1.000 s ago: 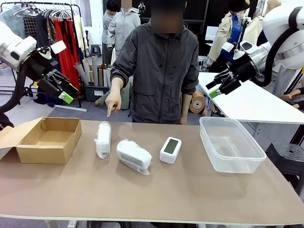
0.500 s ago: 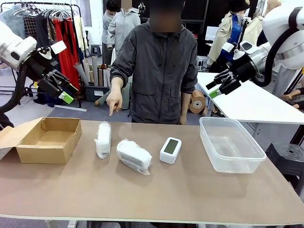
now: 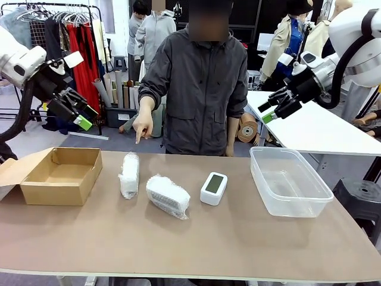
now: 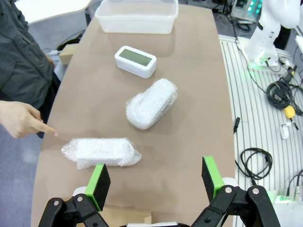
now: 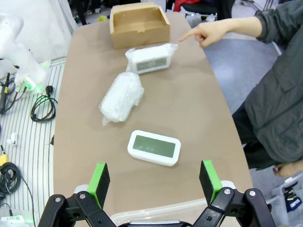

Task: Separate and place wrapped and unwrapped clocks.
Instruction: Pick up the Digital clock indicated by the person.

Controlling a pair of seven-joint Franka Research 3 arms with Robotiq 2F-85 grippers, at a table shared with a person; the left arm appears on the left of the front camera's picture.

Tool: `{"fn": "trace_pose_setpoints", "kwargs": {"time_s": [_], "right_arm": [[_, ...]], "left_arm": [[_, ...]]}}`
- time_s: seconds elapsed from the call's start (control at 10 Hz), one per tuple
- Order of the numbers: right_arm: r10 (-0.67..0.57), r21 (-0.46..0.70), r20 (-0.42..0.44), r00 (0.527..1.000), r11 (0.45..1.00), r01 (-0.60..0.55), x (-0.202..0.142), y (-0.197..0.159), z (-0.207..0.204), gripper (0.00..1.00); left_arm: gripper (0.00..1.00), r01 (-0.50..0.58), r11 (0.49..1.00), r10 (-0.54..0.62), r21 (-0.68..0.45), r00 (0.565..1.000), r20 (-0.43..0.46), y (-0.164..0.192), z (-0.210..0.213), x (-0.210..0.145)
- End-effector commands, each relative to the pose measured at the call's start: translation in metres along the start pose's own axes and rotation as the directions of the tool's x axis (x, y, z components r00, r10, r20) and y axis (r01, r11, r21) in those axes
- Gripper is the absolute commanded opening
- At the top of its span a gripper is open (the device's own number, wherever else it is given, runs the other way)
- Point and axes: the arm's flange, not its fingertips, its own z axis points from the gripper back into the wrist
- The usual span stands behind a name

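A brown desk seen from the robot's side, w/ a person in a dark grey jacket standing at its far edge. Three clocks lie in a loose row across the desk's middle, none touching.

The first wrapped clock, an oblong bundle in whitish bubble wrap, lies near the far edge, L of ctr. Its long side runs far to near. It is just beside an open cardboard box that sits at the desk's L end.

The second wrapped clock, also in bubble wrap, lies at a slant a bit closer to the near edge. It is btwn the first wrapped clock and the bare digital clock. That clock is small, white, w/ rounded corners, and lies approx at the desk's ctr w/ its grey-green screen facing up.

A clear plastic tub stands at the desk's R end, toward the far R corner.

The person's hand hangs above the far edge, index finger pointing down toward the first wrapped clock, not touching it.

The L claw is held high above the desk's L end, its fingers spread wide apart. The R claw is held high above the desk's R end, fingers likewise wide apart.
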Motion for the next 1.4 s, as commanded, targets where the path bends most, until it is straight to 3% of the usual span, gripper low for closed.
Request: {"fn": "trace_pose_setpoints", "kwargs": {"time_s": [0.0, 0.2, 0.4, 0.6, 1.0, 1.2, 1.3], "right_arm": [[0.003, -0.004, -0.001, 1.000, 1.000, -0.003, 0.001, 0.000, -0.001, 1.00], [0.003, -0.004, -0.001, 1.000, 1.000, -0.003, 0.001, 0.000, -0.001, 1.00], [0.003, -0.004, -0.001, 1.000, 1.000, -0.003, 0.001, 0.000, -0.001, 1.00], [0.003, -0.004, -0.001, 1.000, 1.000, -0.003, 0.001, 0.000, -0.001, 1.00], [0.003, -0.004, -0.001, 1.000, 1.000, -0.003, 0.001, 0.000, -0.001, 1.00], [0.003, -0.004, -0.001, 1.000, 1.000, -0.003, 0.001, 0.000, -0.001, 1.00], [0.003, -0.004, -0.001, 1.000, 1.000, -0.003, 0.001, 0.000, -0.001, 1.00]], "left_arm": [[1.00, -0.059, 0.998, 0.061, 0.035, 0.994, -0.089, -0.015, -0.002, 0.017], [1.00, -0.153, 0.982, 0.173, 0.115, 0.966, -0.192, -0.033, -0.013, 0.032], [1.00, -0.276, 0.939, 0.322, 0.207, 0.916, -0.238, -0.044, -0.020, 0.047], [1.00, -0.265, 0.898, 0.376, 0.351, 0.877, -0.299, -0.056, -0.045, 0.054], [1.00, -0.339, 0.812, 0.504, 0.476, 0.818, -0.277, -0.053, -0.089, 0.048], [1.00, -0.355, 0.815, 0.509, 0.458, 0.816, -0.274, -0.049, -0.101, 0.045], [1.00, -0.293, 0.897, 0.394, 0.331, 0.868, -0.301, -0.050, -0.098, 0.045]]}}
